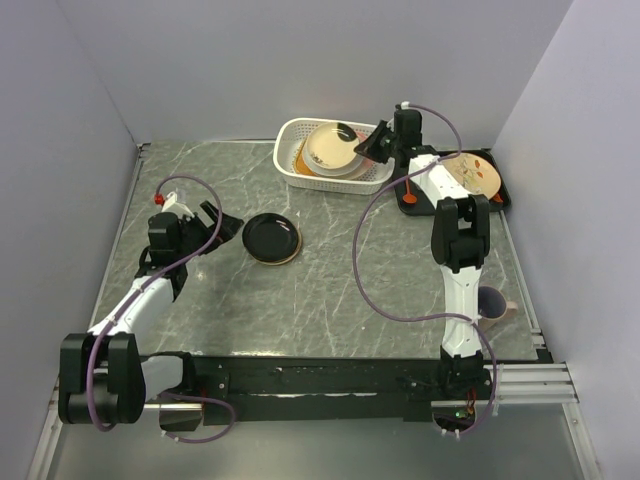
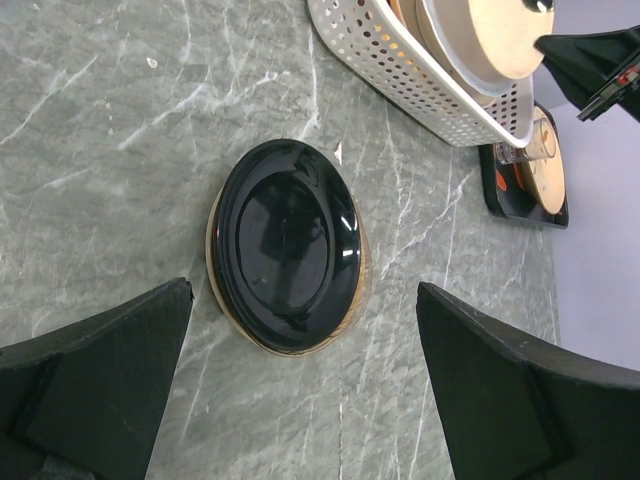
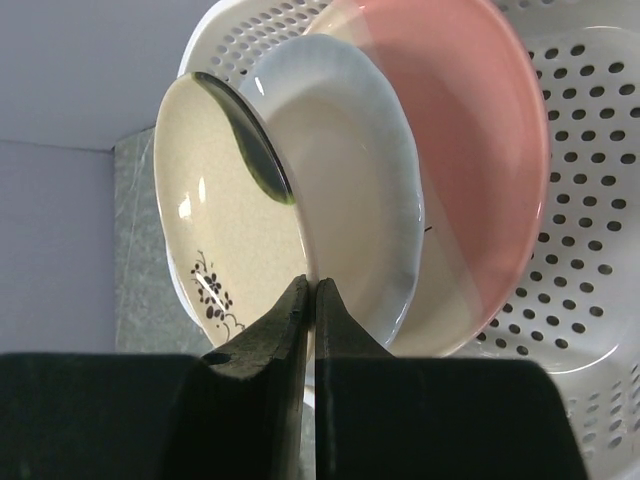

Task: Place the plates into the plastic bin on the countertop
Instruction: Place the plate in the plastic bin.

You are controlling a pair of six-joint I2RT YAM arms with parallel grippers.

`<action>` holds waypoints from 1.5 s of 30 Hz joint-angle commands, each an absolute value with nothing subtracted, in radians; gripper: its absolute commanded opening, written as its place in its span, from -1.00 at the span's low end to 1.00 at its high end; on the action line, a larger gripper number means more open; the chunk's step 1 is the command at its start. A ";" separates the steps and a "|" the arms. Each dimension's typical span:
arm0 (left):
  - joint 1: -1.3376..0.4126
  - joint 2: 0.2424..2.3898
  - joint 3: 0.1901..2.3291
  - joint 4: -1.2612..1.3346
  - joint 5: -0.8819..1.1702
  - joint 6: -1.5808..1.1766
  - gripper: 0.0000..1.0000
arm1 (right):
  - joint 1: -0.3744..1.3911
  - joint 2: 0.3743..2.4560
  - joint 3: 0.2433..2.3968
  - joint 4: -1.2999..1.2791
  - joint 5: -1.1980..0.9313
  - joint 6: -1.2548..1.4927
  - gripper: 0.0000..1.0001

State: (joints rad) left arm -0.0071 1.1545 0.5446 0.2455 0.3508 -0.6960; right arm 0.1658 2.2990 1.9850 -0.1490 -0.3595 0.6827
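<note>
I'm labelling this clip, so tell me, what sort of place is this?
Probably a lab mock-up of a kitchen counter: a marble-look countertop boxed in by plain walls, two robot arms bolted to a rail, plates in a plastic bin.

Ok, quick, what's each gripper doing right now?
Left gripper: open, empty, near the black plate.
Right gripper: shut on the rim of the sprig plate, at the plastic bin.

White arms (image 1: 455,290), black fingers (image 2: 90,370), purple cables (image 1: 355,250)
</note>
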 commanded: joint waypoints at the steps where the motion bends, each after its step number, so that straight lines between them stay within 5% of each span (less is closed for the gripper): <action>1: -0.003 1.163 0.563 0.276 0.374 -0.680 0.99 | 0.161 2.299 2.062 -0.117 -0.344 0.690 -1.00; 24: -0.003 1.152 0.546 0.279 0.376 -0.681 0.99 | 0.149 2.316 2.043 -0.176 -0.295 0.672 -0.64; 34: -0.003 1.152 0.537 0.285 0.380 -0.683 0.99 | 0.146 2.249 1.944 -0.112 -0.291 0.670 0.18; 45: -0.003 1.268 0.552 0.305 0.393 -0.678 0.94 | 0.146 2.080 1.761 -0.020 -0.298 0.670 0.35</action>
